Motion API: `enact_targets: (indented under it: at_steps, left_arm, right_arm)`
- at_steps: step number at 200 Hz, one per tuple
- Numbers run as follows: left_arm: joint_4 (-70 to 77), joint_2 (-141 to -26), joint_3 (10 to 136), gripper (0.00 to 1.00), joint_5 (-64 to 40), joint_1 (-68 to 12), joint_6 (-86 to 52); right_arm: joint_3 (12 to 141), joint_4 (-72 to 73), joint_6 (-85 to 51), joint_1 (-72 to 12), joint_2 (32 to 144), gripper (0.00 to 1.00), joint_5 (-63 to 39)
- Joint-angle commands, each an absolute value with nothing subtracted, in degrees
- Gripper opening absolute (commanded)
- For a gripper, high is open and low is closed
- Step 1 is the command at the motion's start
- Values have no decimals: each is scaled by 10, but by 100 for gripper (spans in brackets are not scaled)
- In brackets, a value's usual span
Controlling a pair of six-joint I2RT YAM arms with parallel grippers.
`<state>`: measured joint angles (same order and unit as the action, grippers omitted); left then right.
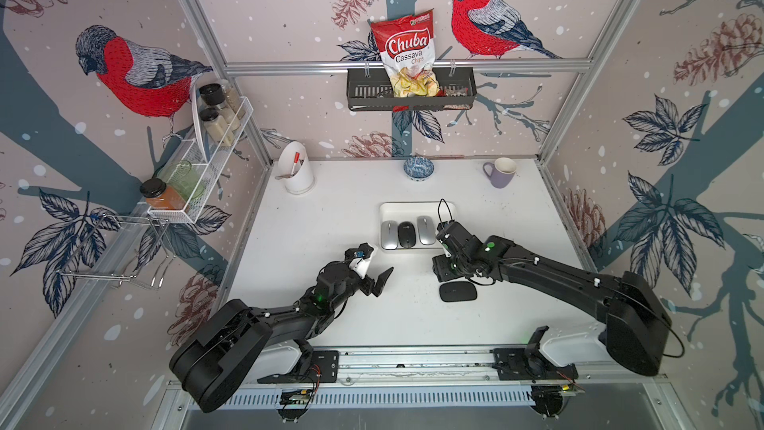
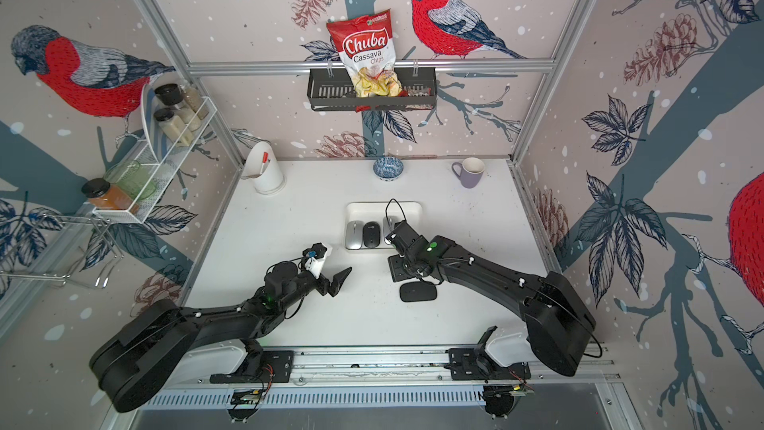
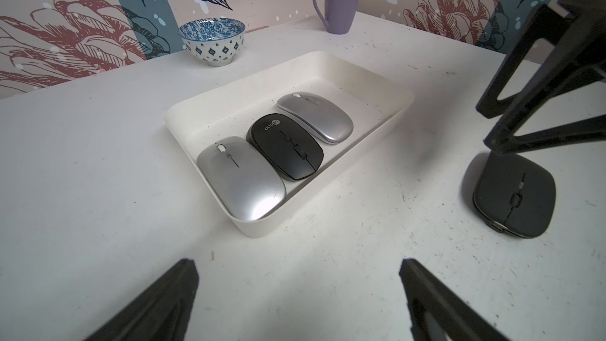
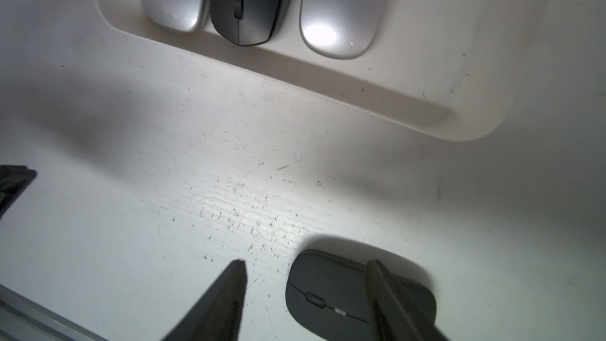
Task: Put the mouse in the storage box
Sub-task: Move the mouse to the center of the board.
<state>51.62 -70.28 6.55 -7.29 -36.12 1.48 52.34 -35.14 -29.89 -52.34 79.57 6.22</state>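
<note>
A black mouse lies flat on the white table, in front of the storage box. The storage box holds a silver mouse, a black one and another silver one side by side. My right gripper hangs just over the loose black mouse, jaws apart; one finger crosses above the mouse and the other stands over bare table. My left gripper is wide open and holds nothing, left of the box.
At the back stand a tall white utensil holder, a blue patterned bowl and a purple mug. A chips bag sits in a black wall basket. A wire rack with jars hangs on the left wall.
</note>
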Motion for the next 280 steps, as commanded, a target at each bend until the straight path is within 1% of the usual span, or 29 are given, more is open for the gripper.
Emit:
enact_targets:
  at_steps: [1, 11, 20, 32, 57, 68, 87, 108, 142, 165, 193, 212, 272, 280]
  left_arm:
    - [514, -701, 70, 99, -68, -361, 12]
    - [513, -699, 70, 99, -68, -361, 13]
    - [514, -698, 69, 99, -66, -361, 13]
    - [516, -697, 68, 99, -63, -361, 13]
    - [515, -697, 68, 99, -63, -361, 12]
    - [514, -696, 68, 99, -62, -361, 11]
    - [515, -691, 66, 99, -57, -361, 10]
    - [515, -687, 64, 99, -54, -361, 10]
    - [515, -692, 66, 99, -53, -361, 9]
    - [510, -696, 69, 99, -55, -361, 8]
    - [510, -696, 70, 99, -54, -361, 9]
    - [508, -695, 70, 99, -52, -362, 8]
    - [504, -697, 72, 99, -49, -362, 8]
    - [503, -697, 73, 99, -49, -362, 8]
  right_arm:
    - [522, -401, -405, -582, 793, 37, 100]
    - [525, -410, -432, -617, 785, 30, 111]
    - [527, -416, -449, -653, 777, 14, 124]
    - [520, -419, -471, -693, 763, 0, 131]
    - [461, -402, -501, -725, 740, 0, 73]
    - [437, -394, -510, -736, 732, 0, 66]
    - [424, -396, -518, -732, 732, 0, 102]
    - [424, -389, -523, -714, 756, 0, 148]
    - [421, -356, -502, -696, 821, 0, 179]
    - [427, -347, -491, -693, 842, 0, 196]
    - [431, -321, -470, -670, 857, 0, 202]
    - [430, -301, -457, -640, 872, 0, 205]
    - [433, -232, -385, -557, 867, 0, 164]
    - [434, -229, -378, -551, 856, 4, 159]
